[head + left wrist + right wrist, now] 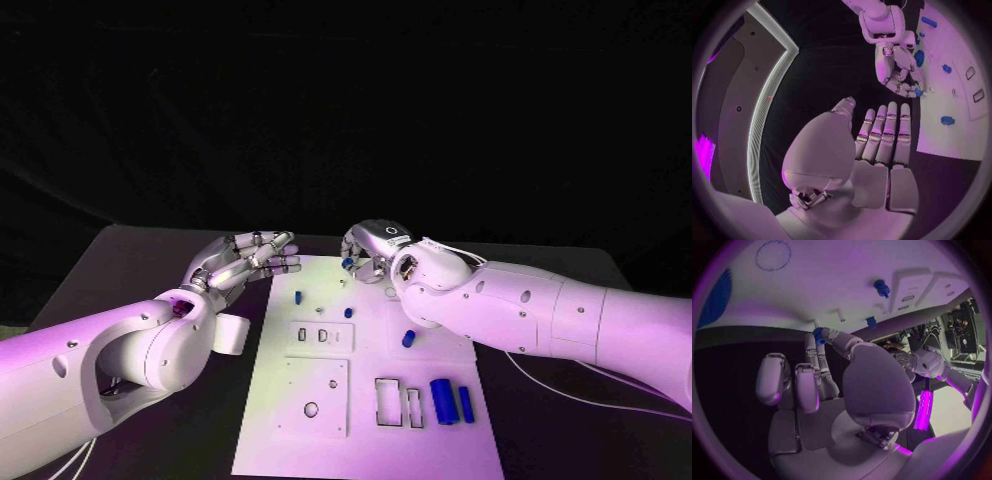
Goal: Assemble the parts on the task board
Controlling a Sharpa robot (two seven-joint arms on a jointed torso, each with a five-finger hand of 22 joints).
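Right hand [378, 250] is seen pinching a small blue part [819, 335] at the task board's [361, 440] far edge; it should be kept upright and lowered squarely. Left hand [245, 262] is held spread beside the board, holding nothing.

— White task board [368, 420], flat on the dark surface [130, 270]?
— Yes. Two blue cylinders [451, 401] lying beside rectangular slots; a small blue peg [299, 297] upright near the far end; another blue part [408, 339] right of centre.

The task board [368, 420] lies mid-table; two long parts [451, 401] rest near its right edge, another part [408, 338] behind them.
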